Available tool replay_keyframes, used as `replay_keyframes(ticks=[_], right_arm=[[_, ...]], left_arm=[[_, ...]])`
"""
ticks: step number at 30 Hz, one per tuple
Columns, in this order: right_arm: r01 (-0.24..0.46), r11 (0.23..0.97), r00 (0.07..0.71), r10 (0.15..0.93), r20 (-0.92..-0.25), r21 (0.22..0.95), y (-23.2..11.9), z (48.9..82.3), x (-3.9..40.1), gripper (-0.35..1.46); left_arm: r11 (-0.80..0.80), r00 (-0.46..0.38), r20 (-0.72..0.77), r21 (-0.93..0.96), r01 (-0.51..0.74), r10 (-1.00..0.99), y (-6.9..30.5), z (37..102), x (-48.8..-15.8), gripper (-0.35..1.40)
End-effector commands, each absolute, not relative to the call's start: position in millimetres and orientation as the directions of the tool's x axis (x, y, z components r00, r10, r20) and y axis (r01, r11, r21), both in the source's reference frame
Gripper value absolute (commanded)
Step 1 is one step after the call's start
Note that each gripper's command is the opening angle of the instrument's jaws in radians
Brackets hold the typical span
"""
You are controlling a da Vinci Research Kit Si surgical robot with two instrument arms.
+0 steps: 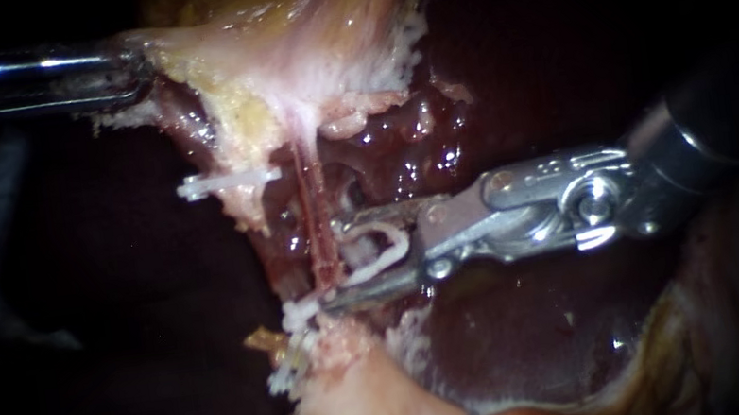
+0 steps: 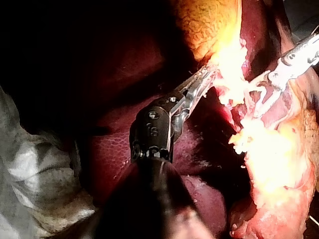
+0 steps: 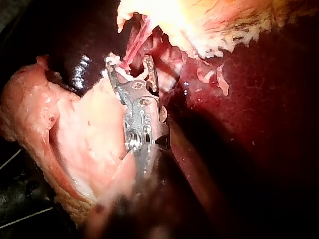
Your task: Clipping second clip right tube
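Closest thing in the endoscope view is the right instrument [image 1: 338, 261]. Its shaft comes in from the right, dropping slightly toward the tip. The jaws stand apart, gripping an open white clip [image 1: 377, 266] seated between them. The mouth of that clip is right at the right tube [image 1: 317, 214], a thin reddish strand running straight up and down. I can't tell if the tube is fully inside the clip or just at its opening.

By the lower jaw's tip there's a white piece [image 1: 296, 316] at the base of the tube. It might be a clip, but I can't say for sure. Below that is a lump of pale tissue [image 1: 358, 409].

Further back, the left instrument [image 2: 209, 75] reaches in level from the left. Its jaws are clamped on a pale fatty flap [image 1: 274, 58], and the tube hangs taut from it. Another white clip [image 1: 228, 180] sits crosswise on the tissue strand left of the tube.

The floor is dark red liver [image 1: 539, 338], wet and shiny, running behind and under the right instrument. To the left of the tube it's that strand and dark red tissue, so not much room right there. The right side is tight too, with liver close under the shaft. The left wrist view shows a crumpled whitish cloth [image 2: 35, 169] at the edge, well away from the jaws.
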State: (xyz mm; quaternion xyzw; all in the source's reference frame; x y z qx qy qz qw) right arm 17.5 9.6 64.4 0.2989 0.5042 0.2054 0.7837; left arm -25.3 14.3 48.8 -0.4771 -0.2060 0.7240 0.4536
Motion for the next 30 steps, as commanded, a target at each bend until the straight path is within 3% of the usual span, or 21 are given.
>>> replay_keyframes(ticks=[1,15,30], right_arm=[[-0.015,0.730,0.393,0.632,-0.667,0.683,9.7,64.3,17.8,0.47],[0.069,0.685,0.318,0.674,-0.667,0.725,9.1,63.6,20.0,0.47],[0.242,0.626,0.280,0.687,-0.671,0.741,6.0,59.7,21.0,0.45]], left_arm=[[-0.504,-0.133,-0.504,-0.731,-0.460,0.853,14.3,48.8,-25.4,-0.35],[-0.504,-0.133,-0.505,-0.730,-0.461,0.853,14.3,48.9,-25.4,-0.35],[-0.504,-0.133,-0.505,-0.730,-0.461,0.853,14.2,48.9,-25.4,-0.35]])
